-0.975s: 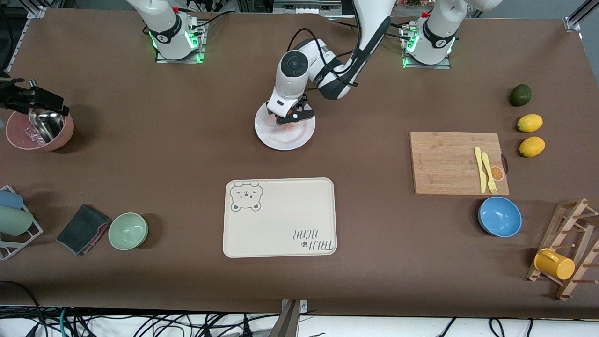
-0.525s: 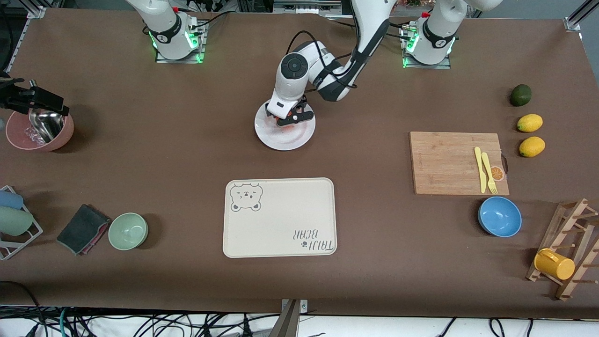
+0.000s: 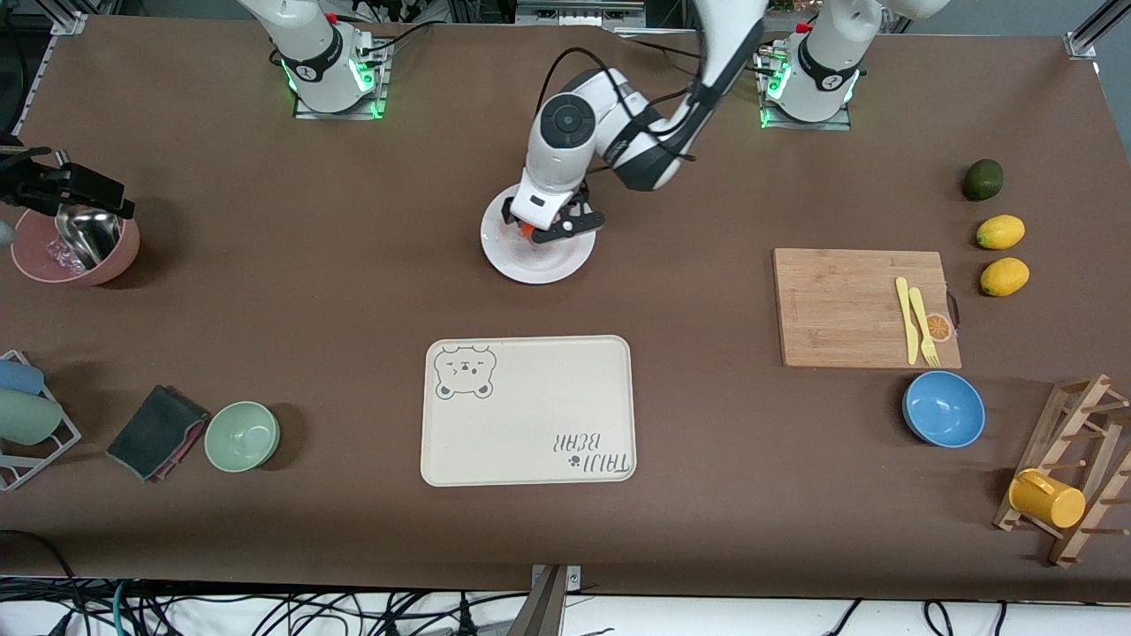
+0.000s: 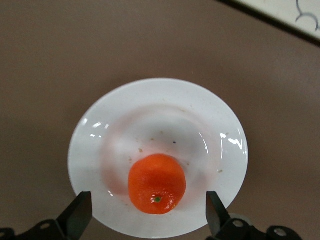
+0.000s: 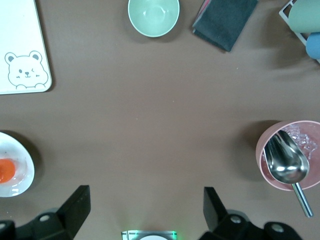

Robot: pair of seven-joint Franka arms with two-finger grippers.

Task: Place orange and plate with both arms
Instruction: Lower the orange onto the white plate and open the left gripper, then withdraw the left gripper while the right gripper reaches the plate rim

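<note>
Left gripper hangs right over the round glossy white plate, its black fingers spread wide, and nothing is clamped between them. From the left wrist view, the small round red-orange orange sits free in the plate's well, a little off centre toward the rim, stem end up, with a finger standing clear on either side of it and no contact. Looks like the fruit is down and let go, so the orange half of the job reads as done.

Right gripper waits high over bare brown table toward the right arm's end, jaws equally wide and empty, looking down on a pink bowl with a metal scoop and a pale green bowl.

Next up, by my reckoning, is the plate itself. It lies farther from the front camera than the beige rectangular bear-printed tray, well apart from it, and the tray looks the likely destination. The left gripper has already lifted clear of the fruit; now one arm must take the plate by its wide rim. Keep it level: that orange is loose on a smooth surface and could roll off with any tilt.
</note>
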